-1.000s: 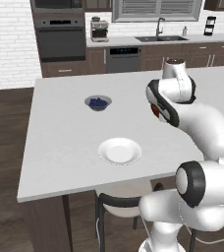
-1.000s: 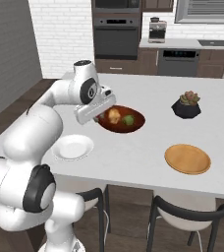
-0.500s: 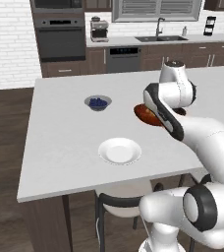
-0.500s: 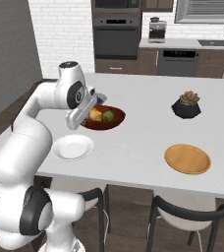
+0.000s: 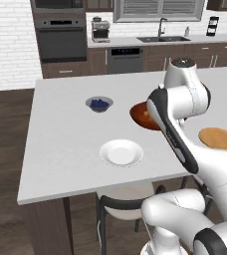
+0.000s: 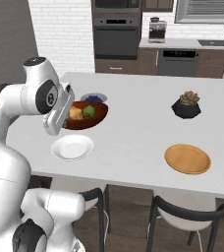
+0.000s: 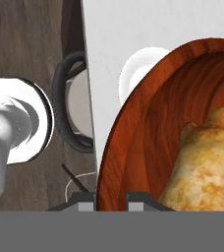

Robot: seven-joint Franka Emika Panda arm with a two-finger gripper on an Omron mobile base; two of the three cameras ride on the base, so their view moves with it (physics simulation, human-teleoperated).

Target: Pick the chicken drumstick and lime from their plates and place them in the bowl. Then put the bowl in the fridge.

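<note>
- Where the gripper (image 7: 111, 197) pinches its rim, the bowl (image 6: 87, 115) is glossy reddish-brown and wide, jaws nearly closed on the thin wall.
- Inside the bowl lie the golden, lumpy drumstick (image 7: 205, 170) and the round green lime (image 6: 89, 111), side by side.
- In the right base view the bowl sits above the counter (image 6: 138, 128), just beyond the white plate (image 6: 72, 147) and in front of the blueberry bowl (image 5: 99, 104).
- The wood plate (image 6: 187, 158) lies well apart from the bowl, near the counter's front edge.
- The succulent pot (image 6: 186, 104) stands far across open counter from the bowl.
</note>
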